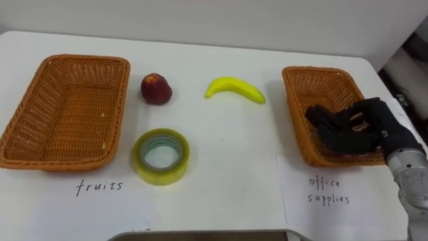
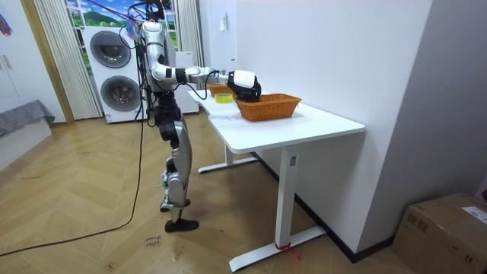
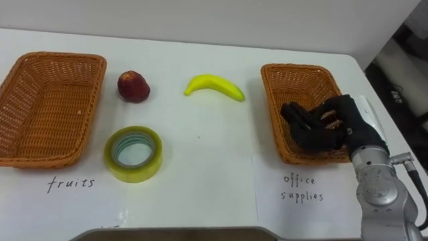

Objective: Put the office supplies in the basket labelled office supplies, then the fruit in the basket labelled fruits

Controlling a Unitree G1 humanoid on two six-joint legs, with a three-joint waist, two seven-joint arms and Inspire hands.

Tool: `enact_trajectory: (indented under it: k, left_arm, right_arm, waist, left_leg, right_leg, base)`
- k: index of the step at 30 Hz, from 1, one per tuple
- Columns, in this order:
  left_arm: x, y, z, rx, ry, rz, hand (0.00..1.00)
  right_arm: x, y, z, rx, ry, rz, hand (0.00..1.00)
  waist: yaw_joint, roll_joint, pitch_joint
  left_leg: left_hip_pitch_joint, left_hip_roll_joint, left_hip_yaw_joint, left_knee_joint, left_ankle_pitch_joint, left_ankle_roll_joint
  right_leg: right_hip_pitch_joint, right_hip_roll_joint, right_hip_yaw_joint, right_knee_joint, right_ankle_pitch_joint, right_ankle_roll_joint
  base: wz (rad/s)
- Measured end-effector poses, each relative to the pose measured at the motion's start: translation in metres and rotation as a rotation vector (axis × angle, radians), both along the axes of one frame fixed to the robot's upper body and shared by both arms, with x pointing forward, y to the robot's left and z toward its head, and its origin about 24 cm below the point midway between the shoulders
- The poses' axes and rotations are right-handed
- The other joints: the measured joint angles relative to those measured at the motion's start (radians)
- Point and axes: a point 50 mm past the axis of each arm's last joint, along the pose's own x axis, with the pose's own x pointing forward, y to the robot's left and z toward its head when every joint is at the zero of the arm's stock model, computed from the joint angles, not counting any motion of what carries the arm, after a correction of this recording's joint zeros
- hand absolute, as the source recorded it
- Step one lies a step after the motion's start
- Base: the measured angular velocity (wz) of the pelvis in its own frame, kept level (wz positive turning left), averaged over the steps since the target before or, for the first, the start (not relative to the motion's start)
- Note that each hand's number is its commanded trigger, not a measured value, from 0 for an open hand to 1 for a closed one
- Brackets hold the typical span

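Two wicker baskets sit on a white desk point(image 1: 227, 167), and the robot stands at its near long edge with its right arm stretched out over the top. In the room view two stacked washing machines point(image 2: 118, 65) stand behind the robot.

Of the baskets, the left basket point(image 1: 60, 163) is the larger in view. It lies by the desk's left edge and nothing can be seen inside it. A handwritten label is on the desk just in front of it.

The right basket point(image 1: 314, 87) lies close to the desk's right edge, with another handwritten label in front of it. The right hand point(image 1: 364, 130) is over this basket's near half, low inside its rim, its back turned toward the desk's right edge. It cannot be told whether the hand is closed on anything, nor what lies beneath it.

A roll of tape point(image 1: 160, 175) lies flat left of the desk's middle, nearer the near edge and just beside the left basket's near right corner.

A banana point(image 1: 234, 88) lies toward the far edge, between the baskets, nearer the right one and apart from both.

A red fruit point(image 1: 156, 89) sits just beside the left basket's far right corner, on the desk, with the tape in front of it.
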Motion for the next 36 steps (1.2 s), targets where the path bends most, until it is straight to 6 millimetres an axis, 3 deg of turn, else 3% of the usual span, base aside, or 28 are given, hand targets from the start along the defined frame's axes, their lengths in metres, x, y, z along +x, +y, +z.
enact_trajectory:
  k: [29, 34, 36]
  left_arm:
    - [0.003, 0.002, 0.001, 0.006, -0.010, -0.011, 0.00]
    - [0.003, 0.005, 0.002, 0.018, -0.006, -0.019, 0.00]
    - [0.009, 0.006, 0.002, 0.026, -0.015, -0.034, 0.00]
  right_arm:
    - [0.002, 0.001, 0.004, -0.010, -0.036, -0.002, 0.00]
    - [0.009, 0.003, 0.018, -0.022, -0.112, -0.012, 0.00]
    - [0.013, 0.007, 0.033, -0.033, -0.183, -0.003, 0.00]
  waist:
    - [-0.003, -0.001, 0.0021]
    - [-0.007, -0.001, 0.0018]
    - [-0.006, -0.001, 0.0017]
  left_leg:
    - [-0.001, -0.001, -0.001, -0.003, 0.000, 0.000]
    - [-0.002, -0.001, -0.004, -0.002, 0.000, 0.000]
    - [-0.008, -0.001, -0.007, 0.000, 0.000, 0.000]
  right_leg:
    - [0.000, 0.000, 0.001, -0.003, -0.001, 0.001]
    - [0.000, 0.000, 0.001, -0.004, -0.001, 0.001]
    - [-0.006, 0.001, 0.003, -0.003, -0.001, 0.001]
  base:
    - [0.00]
    - [0.00]
    - [0.02]
